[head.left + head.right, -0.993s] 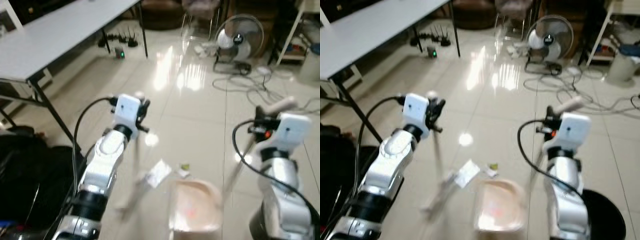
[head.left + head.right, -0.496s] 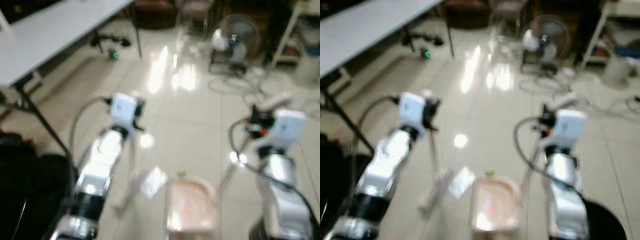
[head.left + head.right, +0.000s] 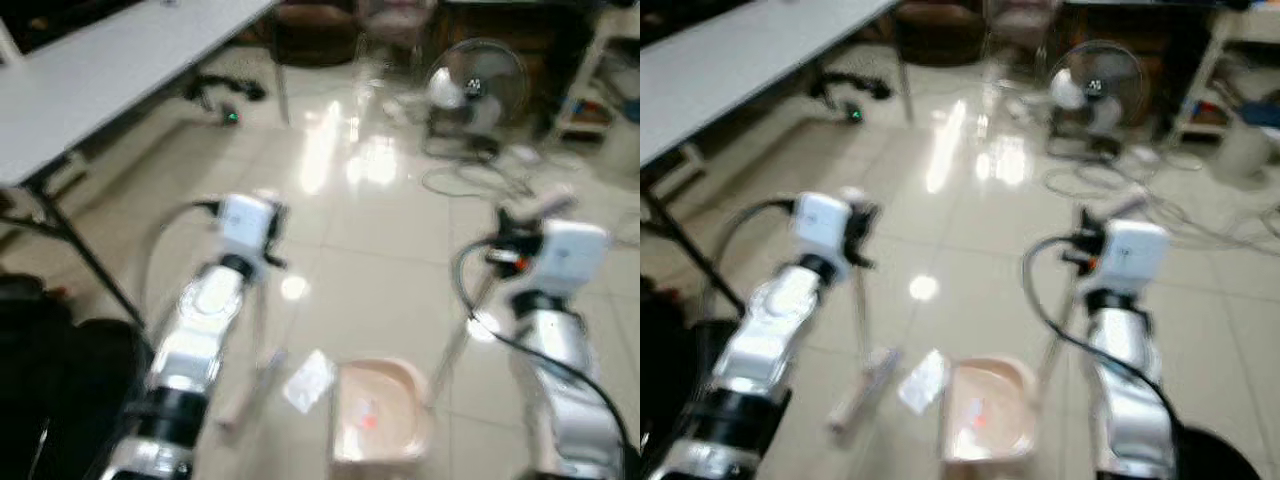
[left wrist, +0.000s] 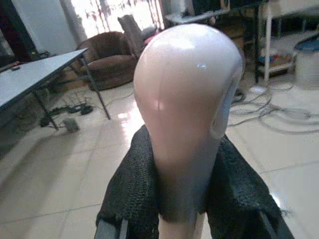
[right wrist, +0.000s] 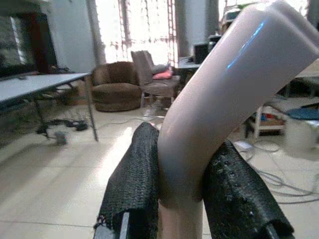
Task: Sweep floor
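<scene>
Risk first: my left gripper [image 4: 182, 199] is clamped on the rounded pink plastic broom handle [image 4: 184, 114], my right gripper [image 5: 182, 199] is clamped on the bent pale pink dustpan handle [image 5: 219, 99], and both holds sit near the handle tops, so I judge a hard push could twist either pole in the black fingers [image 4: 132, 194]. The broom head [image 3: 250, 388] rests on the glossy beige tile floor [image 3: 370, 230] just beside the white crumpled paper scrap [image 3: 308, 380], which lies at the mouth of the pink dustpan [image 3: 375, 415]. A stroke angled wrong could flick the paper past the pan or nudge the pan away. The slick tiles could let the pan slide. Tangled grey cables [image 3: 480, 180] and a standing floor fan [image 3: 478, 88] lie well ahead, and the grey folding table [image 3: 100, 70] leg stands near my left arm, a snag if I swing wide.

Hard to read: head views are blurred, the bristles are vague, and any smaller debris near the pan cannot be made out.
</scene>
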You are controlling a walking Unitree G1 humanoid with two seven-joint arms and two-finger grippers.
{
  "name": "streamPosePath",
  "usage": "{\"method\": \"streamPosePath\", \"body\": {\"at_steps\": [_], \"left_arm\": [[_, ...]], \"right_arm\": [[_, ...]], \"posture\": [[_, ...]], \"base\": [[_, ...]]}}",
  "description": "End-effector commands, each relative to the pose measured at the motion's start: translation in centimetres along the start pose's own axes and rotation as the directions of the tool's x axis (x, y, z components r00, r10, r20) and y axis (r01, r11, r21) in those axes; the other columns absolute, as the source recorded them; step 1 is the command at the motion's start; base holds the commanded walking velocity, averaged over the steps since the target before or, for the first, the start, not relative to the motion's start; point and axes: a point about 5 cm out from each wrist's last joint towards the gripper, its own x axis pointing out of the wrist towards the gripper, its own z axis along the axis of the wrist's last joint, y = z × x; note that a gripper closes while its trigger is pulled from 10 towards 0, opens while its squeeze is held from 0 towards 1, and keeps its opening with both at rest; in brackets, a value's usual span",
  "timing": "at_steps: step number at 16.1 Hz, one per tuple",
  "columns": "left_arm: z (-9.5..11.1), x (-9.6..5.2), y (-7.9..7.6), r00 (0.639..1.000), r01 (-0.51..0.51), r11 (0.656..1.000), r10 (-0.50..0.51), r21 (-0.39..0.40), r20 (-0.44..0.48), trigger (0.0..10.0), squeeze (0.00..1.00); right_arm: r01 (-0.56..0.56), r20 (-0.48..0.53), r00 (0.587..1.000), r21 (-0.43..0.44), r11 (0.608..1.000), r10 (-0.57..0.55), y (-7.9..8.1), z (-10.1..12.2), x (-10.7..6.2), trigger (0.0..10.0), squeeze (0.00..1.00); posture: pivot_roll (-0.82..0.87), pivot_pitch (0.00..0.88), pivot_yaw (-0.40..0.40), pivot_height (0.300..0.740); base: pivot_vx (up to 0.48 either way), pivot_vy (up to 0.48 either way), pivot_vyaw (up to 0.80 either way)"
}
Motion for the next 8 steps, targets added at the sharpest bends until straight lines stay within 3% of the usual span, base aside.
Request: {"method": "streamPosePath", "body": {"at_steps": [1, 7, 8], "left_arm": [[1.31, 0.26, 1.18, 0.998, -0.029, 0.999, 0.027, 0.032, 0.054, 10.0, 0.00], [1.64, 0.76, 1.24, 0.998, -0.038, 0.999, 0.037, 0.015, 0.055, 10.0, 0.00], [1.58, 0.74, 1.35, 0.998, -0.042, 0.999, 0.042, -0.002, 0.048, 10.0, 0.00]], "right_arm": [[-0.025, 0.047, 0.999, 0.008, 1.000, 0.024, 0.72, 0.98, 0.24, 10.0, 0.00], [-0.004, 0.059, 0.998, 0.002, 1.000, 0.004, 0.65, 1.07, 0.73, 10.0, 0.00], [0.014, 0.064, 0.998, 0.007, 1.000, -0.014, 0.42, 1.17, 0.85, 10.0, 0.00]], "posture": [[-0.14, 0.000, 0.036, 0.740], [-0.14, 0.001, 0.049, 0.740], [-0.14, 0.000, 0.049, 0.740]], "base": [[0.371, 0.000, 0.00], [0.361, 0.000, 0.00], [0.000, 0.000, 0.00]]}}
